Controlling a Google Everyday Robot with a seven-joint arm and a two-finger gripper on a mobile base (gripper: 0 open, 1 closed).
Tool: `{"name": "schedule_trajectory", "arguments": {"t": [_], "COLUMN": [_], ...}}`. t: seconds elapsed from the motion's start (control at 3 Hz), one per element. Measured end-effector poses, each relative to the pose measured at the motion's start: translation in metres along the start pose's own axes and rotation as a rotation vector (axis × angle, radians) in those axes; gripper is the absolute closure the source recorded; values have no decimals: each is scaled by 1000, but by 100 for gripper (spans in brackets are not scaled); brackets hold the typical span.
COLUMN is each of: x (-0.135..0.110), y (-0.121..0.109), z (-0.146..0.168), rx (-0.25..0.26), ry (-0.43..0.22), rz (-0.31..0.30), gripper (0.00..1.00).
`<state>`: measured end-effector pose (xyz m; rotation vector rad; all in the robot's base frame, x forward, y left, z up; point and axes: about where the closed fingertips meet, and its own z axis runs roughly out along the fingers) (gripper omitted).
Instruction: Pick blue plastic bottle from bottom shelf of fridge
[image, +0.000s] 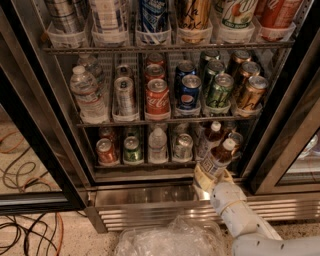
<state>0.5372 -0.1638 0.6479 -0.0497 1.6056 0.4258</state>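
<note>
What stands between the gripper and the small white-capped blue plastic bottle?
Nothing visible. The gripper is at the front right of the wire bottom shelf, closed around the base of the white-capped blue plastic bottle.

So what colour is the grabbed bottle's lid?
White, in camera view. The gripper holds the bottle at the bottom shelf.

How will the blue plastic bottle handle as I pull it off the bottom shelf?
Likely heavy for its size: the blue plastic bottle looks full, dark up to the neck. It is tilted, with the gripper around only its lower end, so it may pivot in the fingers. Its smooth label could slip.
</note>
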Motion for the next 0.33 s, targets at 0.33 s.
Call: {"name": "schedule_trajectory", "arguments": {"t": [0.33], "x": [10], "y": [14], "z": [-20], "rx": [-70], "ry": [38], "rz": [58], "gripper": [100]}}
